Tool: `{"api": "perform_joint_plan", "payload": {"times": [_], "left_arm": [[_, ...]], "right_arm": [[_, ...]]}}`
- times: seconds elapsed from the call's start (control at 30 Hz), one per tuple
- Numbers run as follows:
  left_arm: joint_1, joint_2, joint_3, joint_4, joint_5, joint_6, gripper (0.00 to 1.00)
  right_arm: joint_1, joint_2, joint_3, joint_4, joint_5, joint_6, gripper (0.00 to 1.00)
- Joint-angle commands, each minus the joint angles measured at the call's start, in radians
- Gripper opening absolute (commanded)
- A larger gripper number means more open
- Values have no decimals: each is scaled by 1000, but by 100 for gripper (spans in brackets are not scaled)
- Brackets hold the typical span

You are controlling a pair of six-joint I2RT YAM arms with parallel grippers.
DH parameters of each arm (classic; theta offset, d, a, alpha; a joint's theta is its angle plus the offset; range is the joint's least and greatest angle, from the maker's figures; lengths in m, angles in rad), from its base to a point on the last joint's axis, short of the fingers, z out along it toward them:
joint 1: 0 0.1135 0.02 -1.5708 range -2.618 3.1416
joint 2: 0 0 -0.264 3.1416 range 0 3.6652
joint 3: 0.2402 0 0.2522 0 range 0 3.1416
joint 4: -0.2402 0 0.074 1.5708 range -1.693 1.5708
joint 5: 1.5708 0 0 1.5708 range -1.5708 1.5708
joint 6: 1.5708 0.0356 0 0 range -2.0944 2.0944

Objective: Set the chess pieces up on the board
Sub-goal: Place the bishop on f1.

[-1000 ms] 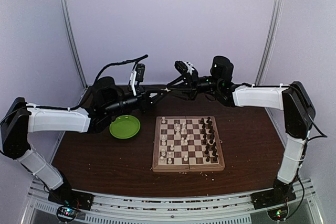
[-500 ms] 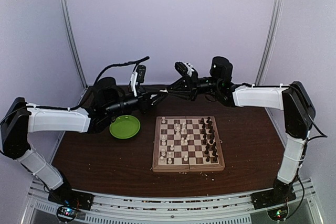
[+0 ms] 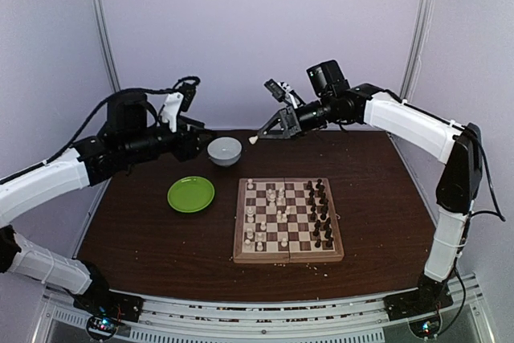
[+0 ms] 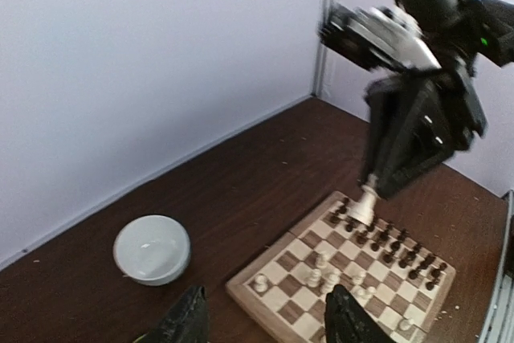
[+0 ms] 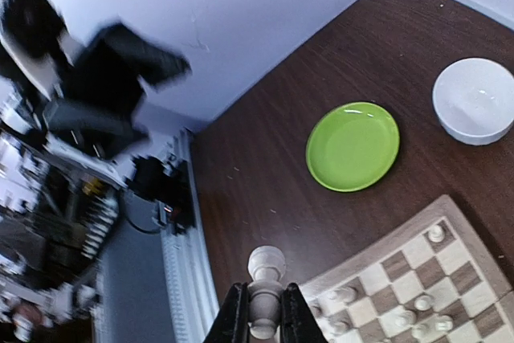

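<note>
Pinching one cream-white chess piece [image 5: 265,279] between the right fingers [image 5: 234,317], narrowed to the width of its stem. Clamped high on the body, wide base jutting out past the fingertips. In the top view, same chess piece [image 3: 254,140] held in the air, clear of the surface [image 3: 161,238]. Positioned beyond the far edge of the board [image 3: 287,259] and just right of the white bowl [image 3: 225,150], not touching it. From the left wrist, seen hanging in front of the board's far corner; blurred there.

Left fingers [image 4: 186,323] half open, holding nothing. Only two dark tips visible at the bottom of the left wrist view, with bowl and board well beyond them. In the top view, lost against the dark arm just left of the bowl; gap to the bowl not readable.

Board lying flat near the middle of the surface, right of the green plate [image 3: 191,194] and apart from it. Dark pieces [image 3: 321,214] lined up in two columns along the board's right side. Cream pieces [image 3: 250,222] partly in a column along the left side, several more scattered over the middle squares. Upright as far as can be told; types too small to name.
</note>
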Motion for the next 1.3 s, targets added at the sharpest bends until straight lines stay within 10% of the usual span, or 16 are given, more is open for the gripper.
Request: {"api": "perform_joint_plan", "payload": {"times": [0.0,0.5,1.27], "left_arm": [[125,-42,107,-257,-121,131,51],[280,-93,28,-247,-107,135,51],[279,-97,27,-248,-83,133,51]], "right_arm": [[104,12,58,-422,316,-438,9],[320,158,80,-544,628,-625,9],[348,367,251,-577,677,-573,9]]}}
